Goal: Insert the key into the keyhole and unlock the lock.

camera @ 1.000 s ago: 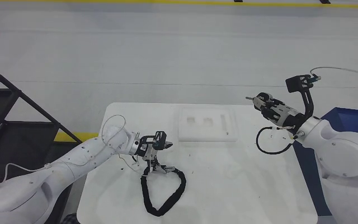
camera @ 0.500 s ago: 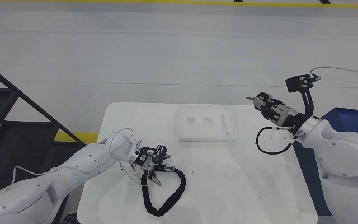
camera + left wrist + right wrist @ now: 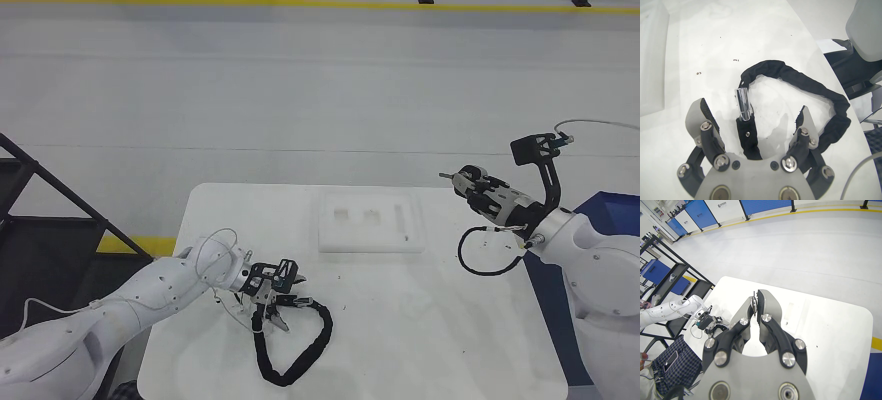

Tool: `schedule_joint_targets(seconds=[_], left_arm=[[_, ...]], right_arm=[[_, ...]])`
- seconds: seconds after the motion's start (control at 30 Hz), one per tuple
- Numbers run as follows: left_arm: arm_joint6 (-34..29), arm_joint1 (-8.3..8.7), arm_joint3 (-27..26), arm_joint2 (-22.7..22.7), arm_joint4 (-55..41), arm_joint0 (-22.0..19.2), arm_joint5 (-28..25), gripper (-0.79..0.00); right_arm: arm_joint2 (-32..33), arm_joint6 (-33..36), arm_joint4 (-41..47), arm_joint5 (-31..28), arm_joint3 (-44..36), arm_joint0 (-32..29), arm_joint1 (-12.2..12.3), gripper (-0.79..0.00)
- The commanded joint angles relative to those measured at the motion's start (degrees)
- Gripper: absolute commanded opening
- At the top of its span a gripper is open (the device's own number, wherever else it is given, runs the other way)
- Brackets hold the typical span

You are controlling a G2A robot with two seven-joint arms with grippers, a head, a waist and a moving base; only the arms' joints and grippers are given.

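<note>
Scene: a white table (image 3: pixel 430 330) with a robot arm at each side, seen from above and from both wrists
Lock: a lock (image 3: pixel 300 355) made of a chain in a black fabric sleeve (image 3: pixel 810 91), lying flat in a closed loop on the table's left part, near the robot's edge
Cylinder: a short chrome cylinder (image 3: pixel 743 104) joins the two sleeve ends; it lies on the table top, one end tucked into the sleeve, the other meeting the opposite sleeve end
Left gripper: the left gripper (image 3: pixel 753 111) is low over the table at the loop's far-left end, pointing along the cylinder
Left fingers: spread wide, holding nothing; the dark ribbed pads (image 3: pixel 706 110) face each other across the gap
Lock against fingers: the cylinder and the sleeve end below it lie in the gap between the two fingers, touching neither, nearer one pad than the other; the rest of the loop curves out round the other finger
Right gripper: the right gripper (image 3: pixel 756 302) is raised at the table's far right corner, well apart from the lock
Right fingers: pressed narrow on a key (image 3: pixel 754 303)
Key: a thin metal piece pinched edge-on between the pads, its tip poking out past the fingertips; its shape is too small to tell
Tray: a shallow white tray (image 3: pixel 372 222) with small recesses sits at the table's far middle, between the two arms
</note>
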Motion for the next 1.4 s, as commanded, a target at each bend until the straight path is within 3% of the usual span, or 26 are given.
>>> schedule_joint_targets(seconds=[0.0, 0.2, 0.47, 0.77, 0.93, 1.03, 1.17, 1.2, 1.23, 1.27, 1.37], left_arm=[[-1.0, 0.24, 0.6, -1.1, -2.7, 0.8, 0.6, 0.000], [-4.1, 1.15, -0.2, -3.4, -5.9, 2.4, 0.4, 0.000], [-8.7, 2.07, -5.3, -5.4, -4.8, 4.2, 2.1, 0.000], [-11.6, 2.14, -7.2, -6.7, -4.5, 6.7, 3.1, -0.012], [-11.6, 1.65, -6.1, -7.1, -3.9, 7.7, 3.9, -0.391], [-11.6, 1.30, -5.3, -7.3, -3.2, 8.0, 4.2, -0.499], [-11.3, 0.86, -4.5, -7.7, -2.2, 8.3, 4.9, -0.576], [-11.3, 0.77, -4.4, -7.8, -2.0, 8.4, 5.2, -0.616], [-11.2, 0.70, -4.2, -8.0, -1.8, 8.5, 5.6, -0.748], [-11.0, 0.64, -4.1, -8.1, -1.7, 8.7, 6.0, -0.785], [-9.9, 0.62, -4.1, -8.9, -1.2, 8.9, 7.2, -0.785]], right_arm=[[0.0, 0.0, 0.0, 0.0, 0.0, 0.0, 0.0, -0.785], [0.0, 0.0, 0.0, 0.0, 0.0, 0.0, 0.0, -0.785], [0.0, 0.0, 0.0, 0.0, 0.0, 0.0, 0.0, -0.785], [0.0, 0.0, 0.0, 0.0, 0.0, 0.0, 0.0, -0.785], [0.0, 0.0, 0.0, 0.0, 0.0, 0.0, 0.0, -0.785], [0.0, 0.0, 0.0, 0.0, 0.0, 0.0, 0.0, -0.785], [0.0, 0.0, 0.0, 0.0, 0.0, 0.0, 0.0, -0.785], [0.0, 0.0, 0.0, 0.0, 0.0, 0.0, 0.0, -0.785], [0.0, 0.0, 0.0, 0.0, 0.0, 0.0, 0.0, -0.785], [0.0, 0.0, 0.0, 0.0, 0.0, 0.0, 0.0, -0.785], [0.0, 0.0, 0.0, 0.0, 0.0, 0.0, 0.0, -0.785]])
